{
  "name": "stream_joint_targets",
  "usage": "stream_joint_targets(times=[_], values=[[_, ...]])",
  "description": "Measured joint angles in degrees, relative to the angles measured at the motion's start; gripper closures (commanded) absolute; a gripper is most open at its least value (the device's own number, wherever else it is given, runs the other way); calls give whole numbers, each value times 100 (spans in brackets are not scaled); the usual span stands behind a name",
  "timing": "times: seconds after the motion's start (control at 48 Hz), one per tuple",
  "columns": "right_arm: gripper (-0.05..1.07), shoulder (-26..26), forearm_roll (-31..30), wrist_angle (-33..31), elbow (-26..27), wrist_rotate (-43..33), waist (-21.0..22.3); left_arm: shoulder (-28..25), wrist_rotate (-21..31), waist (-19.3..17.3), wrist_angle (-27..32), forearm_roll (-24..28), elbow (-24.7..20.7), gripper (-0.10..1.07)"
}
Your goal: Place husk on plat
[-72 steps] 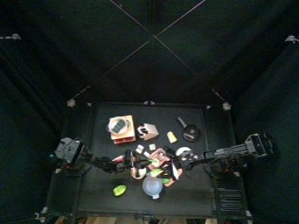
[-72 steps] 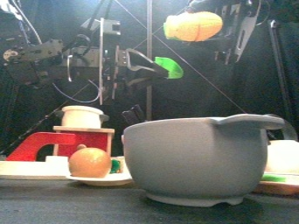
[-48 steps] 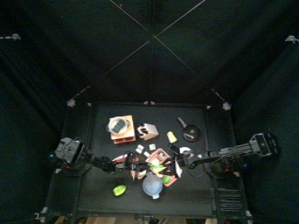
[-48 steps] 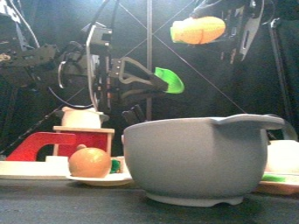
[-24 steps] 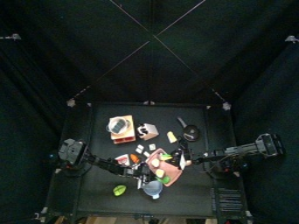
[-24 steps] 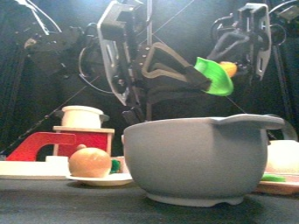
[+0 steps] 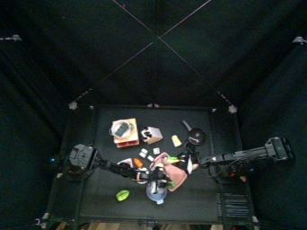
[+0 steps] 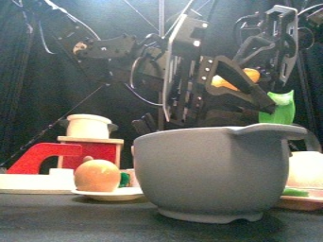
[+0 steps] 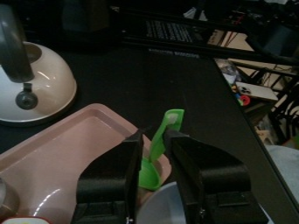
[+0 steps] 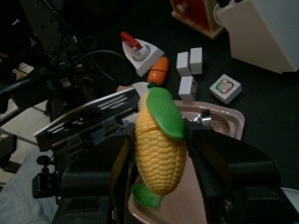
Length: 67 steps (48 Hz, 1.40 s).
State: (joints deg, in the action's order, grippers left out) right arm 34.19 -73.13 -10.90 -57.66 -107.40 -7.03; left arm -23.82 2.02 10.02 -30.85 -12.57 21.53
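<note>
- Work surface: a small black table [image 7: 120, 208], enclosed on all sides by black curtains; the left wrist view looks past the table edge to a shelf and clutter outside.
- Table contents, front view: a large grey bowl [image 8: 221, 173] stands nearest the camera. To its left, a small plate carries an orange-brown round fruit [image 8: 97, 175]. Behind that stands a red block [image 8: 66, 157] with a white cylinder [image 8: 90, 125] on top.
- Pink plate [image 9: 70, 162]: lies in the middle of the table, near the front half in the top view [image 7: 168, 168]. A white lidded pot [image 9: 31, 83] sits just beside it in the left wrist view.
- Left gripper [image 9: 158, 166]: jaws narrow, clamped on a green husk [image 9: 159, 154]. The husk strip stands between the jaws, over the edge of the pink plate. Contact between husk and plate cannot be determined. In the front view the husk [image 8: 281, 106] shows at the right, above the bowl rim.
- Right gripper [image 10: 162, 171]: jaws spread to the width of a yellow corn cob [image 10: 159, 147] and closed on it. A green leaf remnant covers the cob's upper end. The cob hangs above the pink plate [image 10: 216, 116].
- Both arms meet over the plate at the table's middle.
</note>
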Motion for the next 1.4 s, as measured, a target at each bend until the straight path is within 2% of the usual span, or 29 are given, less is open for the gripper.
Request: stream_joint_targets(times=[0.333, 0.729, 0.938, 1.208, 1.396], values=[[33, 0, -18, 0, -35, 0, -9, 0, 0, -53, 229, -281, -26, 6], [33, 0, 0, 0, -70, 0, -9, 0, 9, -97, 272, -475, -35, -1], [33, 0, 0, -9, -70, 0, 0, 0, 53, -185, 738, -1187, -114, -1], [33, 0, 0, -9, -70, 0, 0, 0, 62, -281, 1626, -2241, -527, -1], [33, 0, 0, -9, -62, 0, -9, 0, 53, -343, 1793, -2276, -571, -1]])
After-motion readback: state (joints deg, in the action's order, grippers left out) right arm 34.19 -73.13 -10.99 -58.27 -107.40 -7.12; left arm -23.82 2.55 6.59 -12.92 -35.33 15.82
